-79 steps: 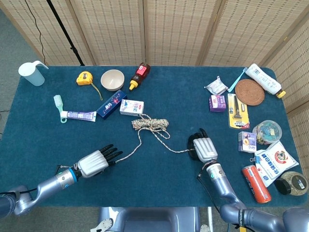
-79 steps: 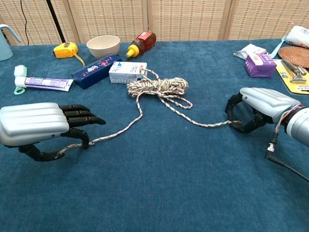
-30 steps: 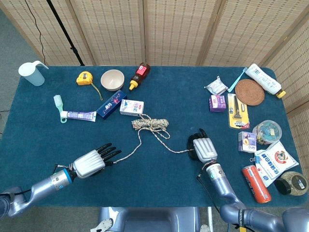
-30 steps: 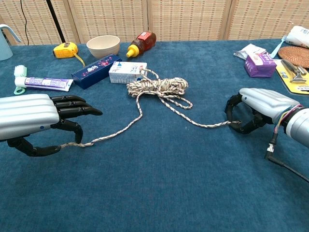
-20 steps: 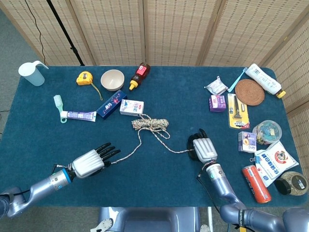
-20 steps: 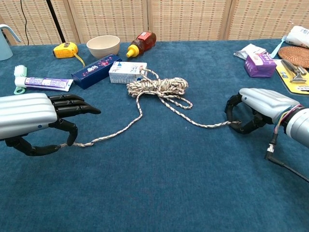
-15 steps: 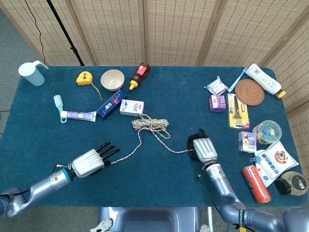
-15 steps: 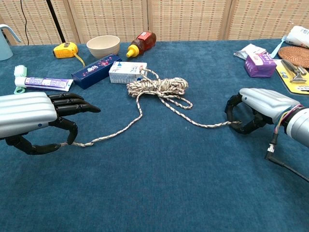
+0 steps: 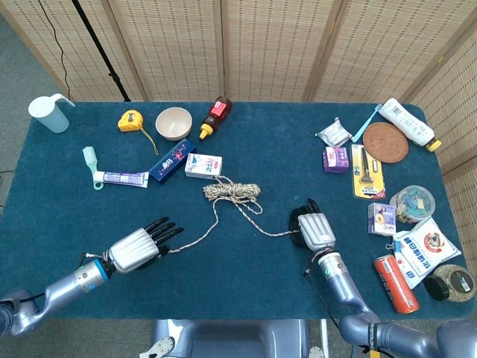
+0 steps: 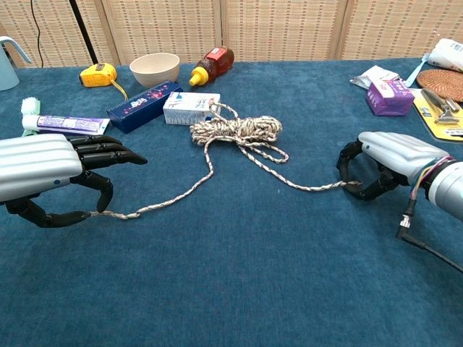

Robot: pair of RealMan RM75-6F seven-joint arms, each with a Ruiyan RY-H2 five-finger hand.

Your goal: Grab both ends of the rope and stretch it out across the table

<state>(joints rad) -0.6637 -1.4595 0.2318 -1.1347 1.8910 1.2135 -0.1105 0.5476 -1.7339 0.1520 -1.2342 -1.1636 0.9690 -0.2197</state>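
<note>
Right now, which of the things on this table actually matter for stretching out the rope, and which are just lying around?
Part of the job:
rope, bundled mid-table
left hand, pinching one end
right hand, holding the other end

Just lying about:
bowl
tape measure
sauce bottle
toothpaste tube
red can
woven coaster

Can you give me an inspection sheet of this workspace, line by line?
Surface: table covered in dark blue cloth.
Job's things: rope mostly bundled mid-table; one strand runs to each hand.
Clutter: bowl, tape measure, sauce bottle, toothpaste tube on the left; red can, woven coaster on the right.
Hands: left hand pinches one rope end; right hand holds the other end, fingers curled.
Cables: black cable trails from the right wrist.
Surroundings: woven folding screen behind the table.
</note>
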